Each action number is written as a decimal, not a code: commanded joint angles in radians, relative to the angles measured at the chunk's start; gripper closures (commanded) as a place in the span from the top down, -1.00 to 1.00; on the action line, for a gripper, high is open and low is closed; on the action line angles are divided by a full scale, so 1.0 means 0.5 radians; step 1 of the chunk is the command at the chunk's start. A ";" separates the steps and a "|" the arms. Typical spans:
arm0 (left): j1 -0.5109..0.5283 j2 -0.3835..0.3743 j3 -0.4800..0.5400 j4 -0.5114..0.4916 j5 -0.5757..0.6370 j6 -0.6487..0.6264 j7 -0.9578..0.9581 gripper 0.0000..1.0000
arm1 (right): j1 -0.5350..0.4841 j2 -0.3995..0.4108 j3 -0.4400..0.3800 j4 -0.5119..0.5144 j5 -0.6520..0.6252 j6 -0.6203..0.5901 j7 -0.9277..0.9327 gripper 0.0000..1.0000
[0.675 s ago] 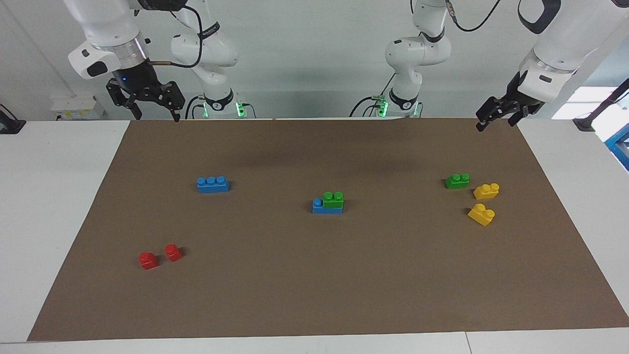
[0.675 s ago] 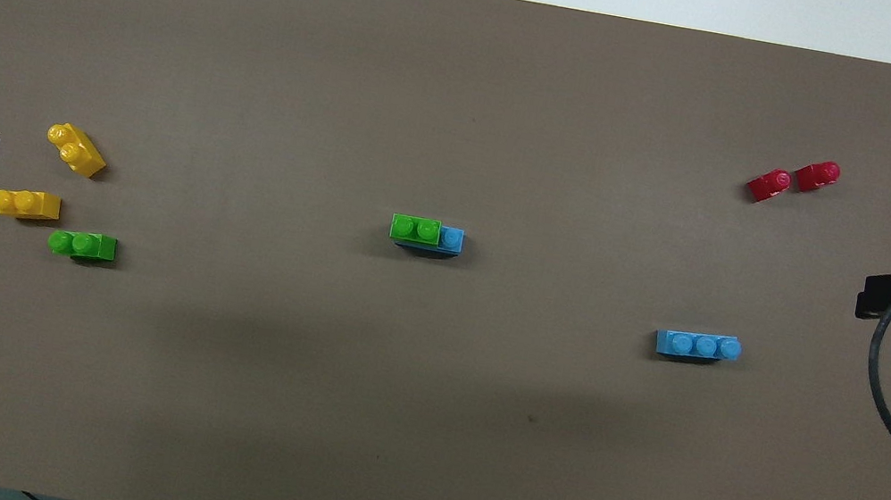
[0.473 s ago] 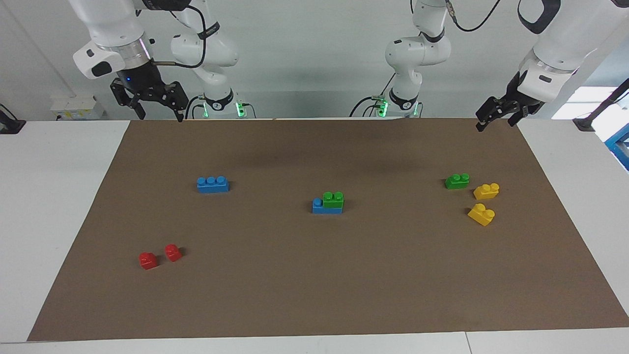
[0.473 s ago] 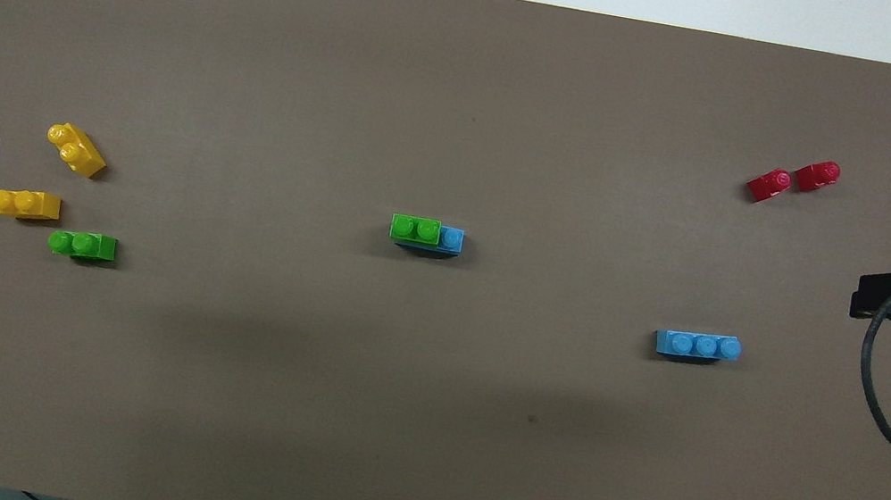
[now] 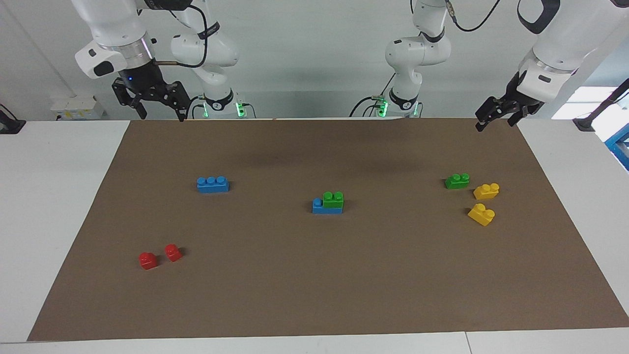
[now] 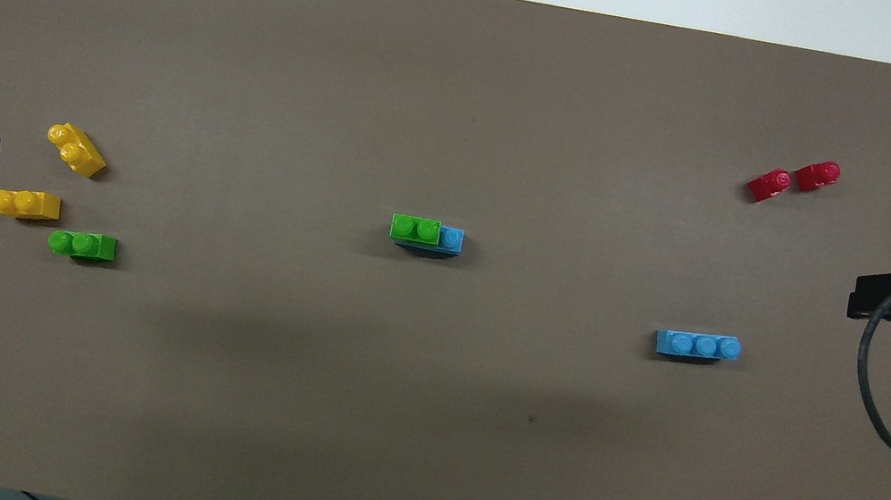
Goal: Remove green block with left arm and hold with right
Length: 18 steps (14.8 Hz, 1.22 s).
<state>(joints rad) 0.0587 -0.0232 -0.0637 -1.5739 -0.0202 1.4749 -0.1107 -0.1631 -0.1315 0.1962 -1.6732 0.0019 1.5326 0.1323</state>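
Observation:
The green block point(image 5: 333, 198) sits on one end of a blue brick point(image 5: 318, 206) in the middle of the brown mat; it also shows in the overhead view point(image 6: 415, 229). A second green brick point(image 5: 457, 181) lies loose toward the left arm's end of the table. My left gripper point(image 5: 495, 120) is open and empty, up in the air over the mat's edge at that end. My right gripper point(image 5: 159, 110) is open and empty, raised over the mat's edge at the right arm's end. Both are well apart from the green block.
Two yellow bricks point(image 5: 486, 191) point(image 5: 481, 214) lie beside the second green brick. A lone blue three-stud brick point(image 5: 212, 184) and two small red bricks point(image 5: 148, 260) point(image 5: 172, 252) lie toward the right arm's end. The brown mat point(image 5: 314, 285) covers the white table.
My right gripper has shifted a little toward the middle of the table. The left gripper and all bricks have not moved.

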 commanded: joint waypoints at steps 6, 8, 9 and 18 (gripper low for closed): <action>0.002 -0.009 0.002 0.012 -0.033 -0.020 0.022 1.00 | -0.008 -0.056 0.007 -0.093 0.033 0.039 0.036 1.00; 0.002 -0.012 0.002 0.009 -0.033 -0.020 0.001 1.00 | -0.008 -0.056 0.007 -0.090 0.033 0.043 0.033 1.00; 0.002 -0.012 0.002 0.009 -0.045 -0.020 -0.054 1.00 | -0.008 -0.056 0.007 -0.090 0.033 0.061 0.033 1.00; -0.267 -0.113 -0.005 -0.273 -0.168 0.425 -1.878 1.00 | 0.022 -0.038 0.013 -0.172 0.213 0.119 0.578 1.00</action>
<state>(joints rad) -0.0317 -0.0275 -0.0764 -1.6308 -0.0888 1.6240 -0.8866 -0.1606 -0.1352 0.1967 -1.7031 0.0488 1.5439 0.3158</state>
